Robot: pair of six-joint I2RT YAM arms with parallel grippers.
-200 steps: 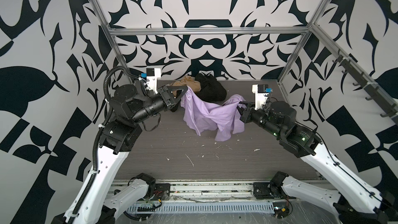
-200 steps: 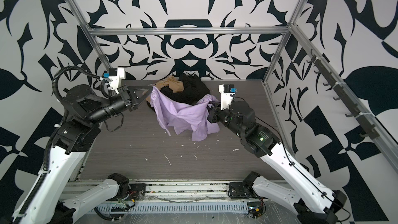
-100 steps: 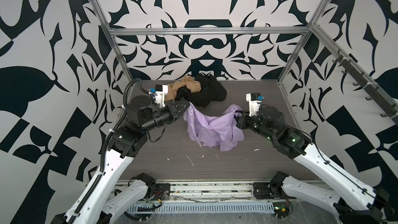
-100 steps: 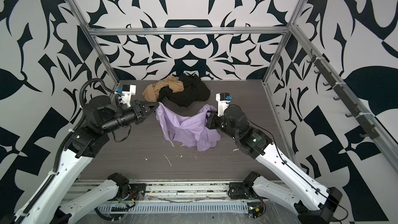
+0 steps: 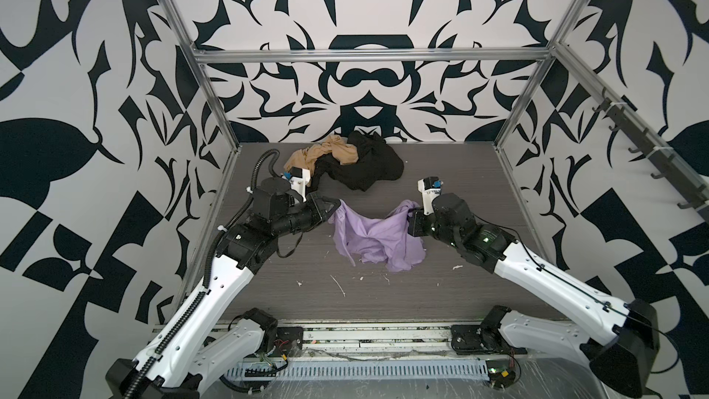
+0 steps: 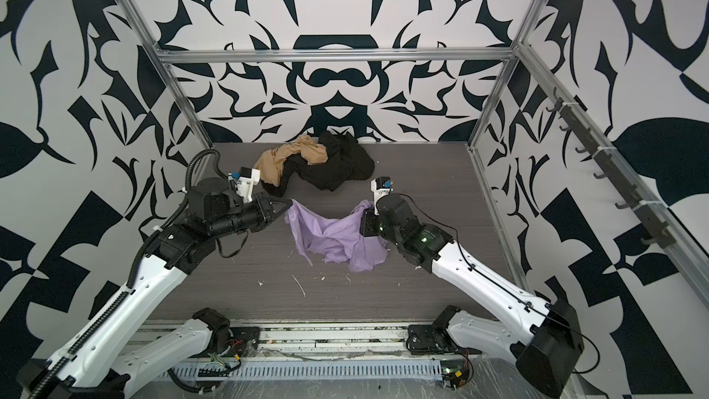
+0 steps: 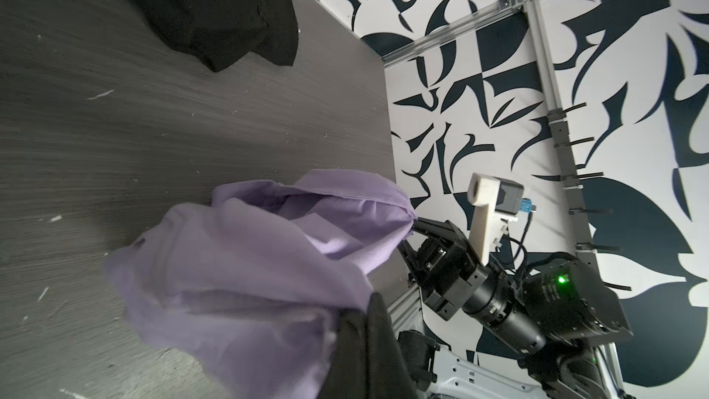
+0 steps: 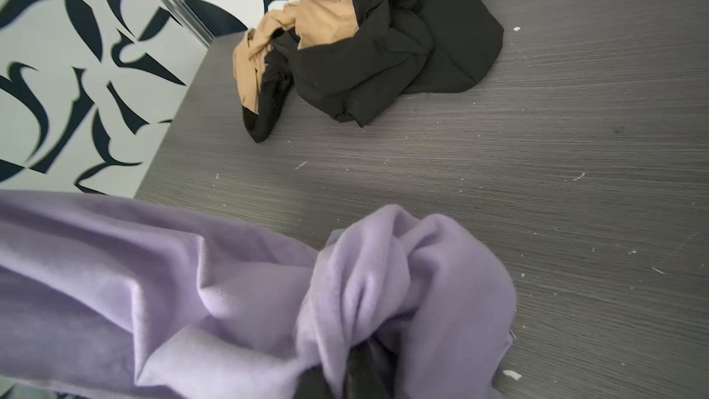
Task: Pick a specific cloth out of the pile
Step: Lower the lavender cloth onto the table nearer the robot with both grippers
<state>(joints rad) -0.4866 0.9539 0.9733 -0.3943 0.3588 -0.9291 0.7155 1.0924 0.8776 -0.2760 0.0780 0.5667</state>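
The lavender cloth [image 5: 374, 237] [image 6: 333, 237] hangs between my two grippers, apart from the pile [image 5: 345, 165] [image 6: 318, 165], a tan and black heap at the back of the table. My left gripper [image 5: 337, 201] [image 6: 289, 201] is shut on the cloth's left corner. My right gripper [image 5: 412, 213] [image 6: 364, 213] is shut on its right corner. The cloth's middle sags and its lower folds rest on the table. In the left wrist view the cloth [image 7: 245, 262] hangs from the tips of the dark jaws. In the right wrist view the cloth [image 8: 230, 293] bunches over the dark fingertips [image 8: 364, 366].
The dark wood-grain table [image 5: 441, 170] carries small white scraps [image 5: 339, 285] in front of the cloth. Patterned walls and metal frame posts [image 5: 215, 109] enclose the table on three sides. A rail with hooks [image 5: 652, 155] runs along the right wall.
Both grippers have come down and toward the front with the lavender cloth, away from the pile. The cloth hung high a second ago; now its lower part lies on the table.
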